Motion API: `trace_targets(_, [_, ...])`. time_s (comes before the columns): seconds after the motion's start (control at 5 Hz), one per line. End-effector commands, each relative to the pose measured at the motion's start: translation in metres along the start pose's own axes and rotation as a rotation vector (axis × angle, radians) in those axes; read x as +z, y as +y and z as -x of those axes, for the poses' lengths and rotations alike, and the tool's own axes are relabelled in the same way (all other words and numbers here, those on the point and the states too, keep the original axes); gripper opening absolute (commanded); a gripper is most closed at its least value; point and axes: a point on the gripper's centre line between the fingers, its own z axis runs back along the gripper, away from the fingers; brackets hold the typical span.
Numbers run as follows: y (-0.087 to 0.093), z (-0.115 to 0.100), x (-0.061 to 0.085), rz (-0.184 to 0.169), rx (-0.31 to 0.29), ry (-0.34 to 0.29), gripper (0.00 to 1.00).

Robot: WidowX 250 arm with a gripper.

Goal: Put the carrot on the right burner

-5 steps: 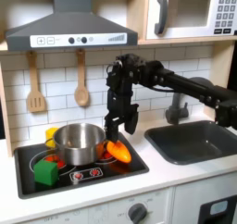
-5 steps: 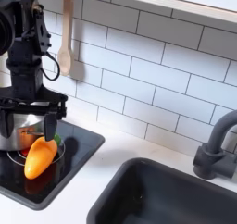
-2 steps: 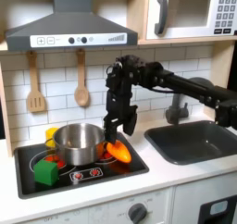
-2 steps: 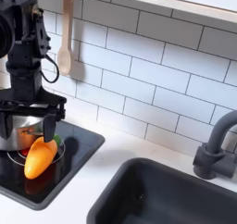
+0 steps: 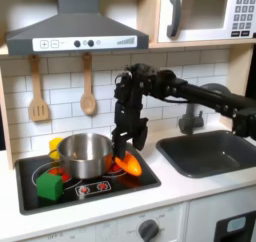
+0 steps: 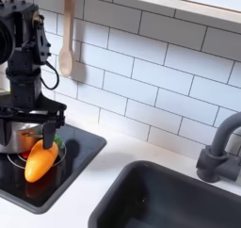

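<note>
One orange carrot lies on the burner at the first exterior view's right of the black stovetop, beside one steel pot. The stovetop sits in a white tabletop under white wall tiles. The gripper hangs directly above, fingers spread and released, straddling the carrot's upper end. One green cube stands at front left.

Glossy orange plastic carrot, shiny metal pot, matt black stovetop, seemingly wooden spoons.

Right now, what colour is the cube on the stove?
Green cube, clearest in the first exterior view.
</note>
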Motion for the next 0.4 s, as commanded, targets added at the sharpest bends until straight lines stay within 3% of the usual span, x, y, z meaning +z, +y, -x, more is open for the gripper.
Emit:
trace_targets(0.0, [0.0005, -0.0022, -0.0046, -0.016, 0.011, -0.002, 1.00])
trace_targets(0.2, [0.0011, -0.0023, -0.0065, -0.019, 0.017, 0.000, 1.00])
